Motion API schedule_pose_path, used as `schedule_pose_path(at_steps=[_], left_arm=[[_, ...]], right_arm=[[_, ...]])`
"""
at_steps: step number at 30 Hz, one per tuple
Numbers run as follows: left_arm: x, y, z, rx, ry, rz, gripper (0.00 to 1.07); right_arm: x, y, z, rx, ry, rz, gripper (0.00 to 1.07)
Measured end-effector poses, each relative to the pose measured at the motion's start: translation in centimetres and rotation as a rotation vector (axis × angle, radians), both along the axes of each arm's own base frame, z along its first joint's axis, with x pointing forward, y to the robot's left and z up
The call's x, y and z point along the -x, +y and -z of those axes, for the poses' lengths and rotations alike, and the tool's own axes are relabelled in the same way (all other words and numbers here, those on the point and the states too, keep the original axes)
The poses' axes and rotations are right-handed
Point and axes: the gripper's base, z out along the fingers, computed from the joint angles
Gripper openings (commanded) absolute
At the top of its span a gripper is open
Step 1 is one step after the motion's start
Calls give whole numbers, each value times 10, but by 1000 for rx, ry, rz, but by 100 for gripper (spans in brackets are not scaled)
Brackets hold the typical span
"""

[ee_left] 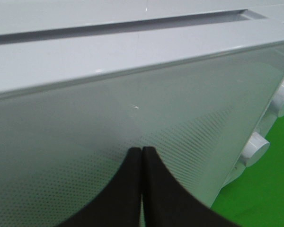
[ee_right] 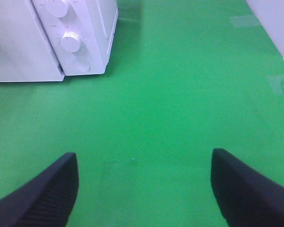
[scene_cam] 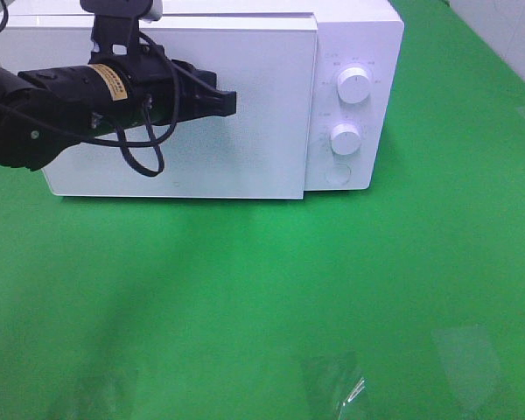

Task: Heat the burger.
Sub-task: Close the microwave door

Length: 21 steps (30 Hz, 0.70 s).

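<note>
Two grippers, two roles: left gripper [scene_cam: 231,103] clenched, tips at the microwave door [scene_cam: 245,153], apparently to push it shut; right gripper [ee_right: 144,158] released, empty, idle above the counter [ee_right: 180,71].

Slightly ajar microwave door [scene_cam: 245,162] barring the way inside; left hand [scene_cam: 233,103], pinched together, and its arm [scene_cam: 61,105] stretched across the door front; knobs [scene_cam: 354,86] jutting out at its right; open green desk [scene_cam: 271,289] in front and rightward, passable.
</note>
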Motion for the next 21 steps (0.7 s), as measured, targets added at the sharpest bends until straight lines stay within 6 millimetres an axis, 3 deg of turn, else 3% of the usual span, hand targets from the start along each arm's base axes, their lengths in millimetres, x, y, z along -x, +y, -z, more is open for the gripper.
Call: schedule_pose_path(at_steps=[12, 21], left_arm=[[-18, -33, -5, -52, 10, 50, 0], [-14, -56, -15, -38, -15, 93, 0]], right_arm=[[0, 0, 0, 0, 0, 0, 76], [0, 0, 0, 0, 0, 0, 76]])
